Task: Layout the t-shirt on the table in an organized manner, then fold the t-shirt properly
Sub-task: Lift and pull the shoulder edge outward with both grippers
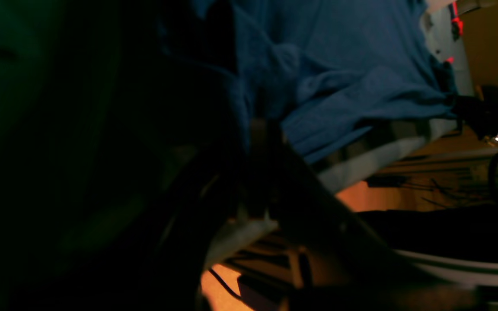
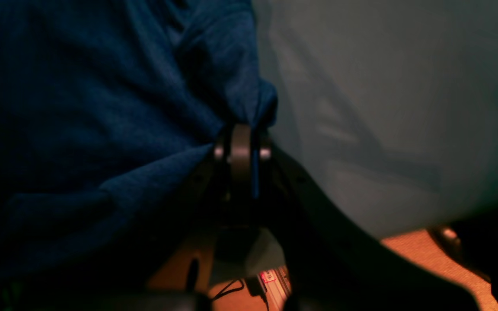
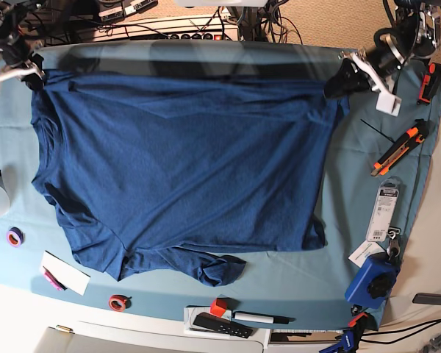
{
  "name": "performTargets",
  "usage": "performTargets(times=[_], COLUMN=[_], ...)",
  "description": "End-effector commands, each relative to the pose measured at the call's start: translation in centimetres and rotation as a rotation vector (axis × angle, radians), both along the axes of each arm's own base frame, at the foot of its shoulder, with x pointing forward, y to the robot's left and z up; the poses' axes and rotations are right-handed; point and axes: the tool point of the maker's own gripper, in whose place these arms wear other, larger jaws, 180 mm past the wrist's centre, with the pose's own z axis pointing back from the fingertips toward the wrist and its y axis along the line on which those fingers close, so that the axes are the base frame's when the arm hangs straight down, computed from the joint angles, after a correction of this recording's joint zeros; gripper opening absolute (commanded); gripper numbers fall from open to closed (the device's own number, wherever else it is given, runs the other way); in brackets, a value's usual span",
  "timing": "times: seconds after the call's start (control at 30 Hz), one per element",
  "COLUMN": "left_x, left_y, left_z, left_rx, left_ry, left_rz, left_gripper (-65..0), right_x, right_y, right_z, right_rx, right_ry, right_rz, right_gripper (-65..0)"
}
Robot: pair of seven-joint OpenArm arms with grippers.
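The dark navy t-shirt (image 3: 184, 162) lies spread across the teal table (image 3: 353, 191), with its far edge pulled taut between my two grippers. A sleeve is bunched up at the near edge (image 3: 217, 268). My right gripper (image 3: 35, 73) is at the far left corner of the shirt. In the right wrist view it (image 2: 242, 129) is shut on a pinch of the t-shirt (image 2: 80, 108), with the table (image 2: 383, 108) beside it. My left gripper (image 3: 336, 84) holds the far right corner. In the dim left wrist view it (image 1: 261, 125) is shut on the t-shirt (image 1: 352, 65).
Two orange utility knives (image 3: 400, 147) (image 3: 430, 81), a packaged item (image 3: 386, 209) and a blue tool (image 3: 371, 283) lie along the right side. Tape rolls (image 3: 15, 237) (image 3: 117, 301), a white card (image 3: 65, 272), a red cube (image 3: 219, 307) and a marker (image 3: 261, 318) line the near edge.
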Motion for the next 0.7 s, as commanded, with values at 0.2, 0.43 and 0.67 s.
performTargets(times=[0.2,0.43,0.67], left_x=[-1.0,-0.9,-0.9], left_y=[0.1,0.1,0.2], left_z=[0.4,0.5,0.3], left_rx=[-0.015,-0.021,-0.004], left_ry=[0.008,-0.001,0.002], left_rz=[-0.006,0.005,0.0], left_gripper=[-65.0,-65.0,-35.1], right_x=[-0.5,-0.4,-0.4], right_y=[-2.0,-2.2,-1.8], right_z=[2.4,2.6,2.5], right_rx=[-0.052,-0.058,-0.077], right_ry=[-0.058,-0.055,-0.051], right_rz=[-0.028,-0.024,0.022], right_gripper=[-65.0,-65.0,-38.7])
